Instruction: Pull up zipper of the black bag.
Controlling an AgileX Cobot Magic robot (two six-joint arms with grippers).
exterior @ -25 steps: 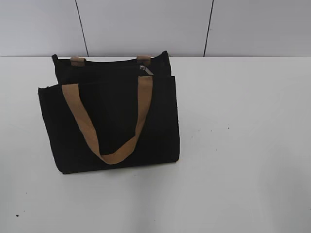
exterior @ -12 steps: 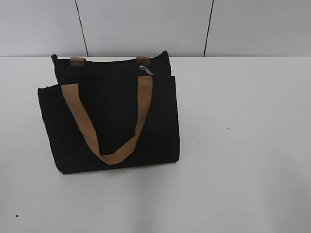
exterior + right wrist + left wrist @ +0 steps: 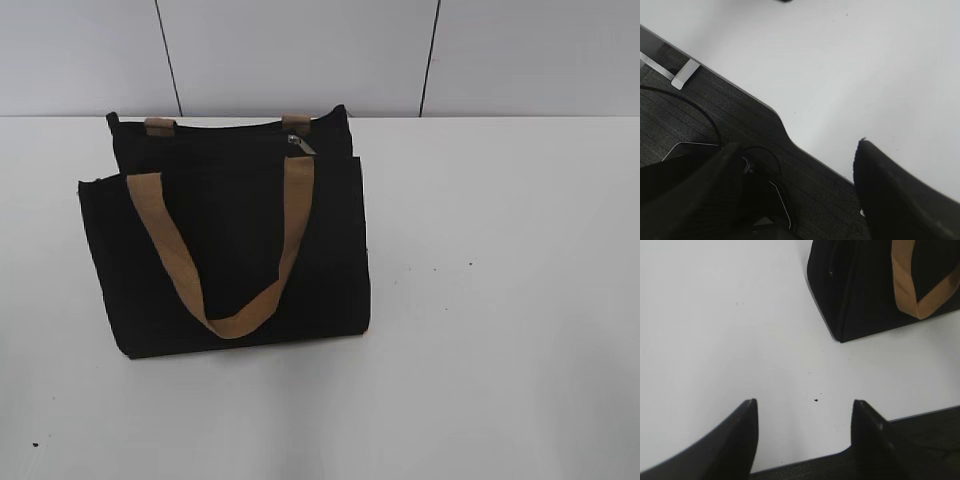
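Note:
The black bag point(image 3: 230, 240) stands on the white table left of centre, with a tan strap handle point(image 3: 215, 250) hanging down its front. The silver zipper pull point(image 3: 298, 143) sits on the bag's top edge near the right end. Neither gripper shows in the exterior view. In the left wrist view my left gripper point(image 3: 804, 412) is open and empty over the table's near edge, and the bag's lower corner point(image 3: 860, 295) is ahead of it to the right. In the right wrist view my right gripper point(image 3: 797, 155) is open and empty over the table's edge.
The white table point(image 3: 480, 300) stretches to the right of the bag. A grey panelled wall point(image 3: 300, 50) stands behind it. Dark floor with a cable point(image 3: 700, 115) lies beyond the table edge in the right wrist view. A small dark speck point(image 3: 816, 400) lies on the table.

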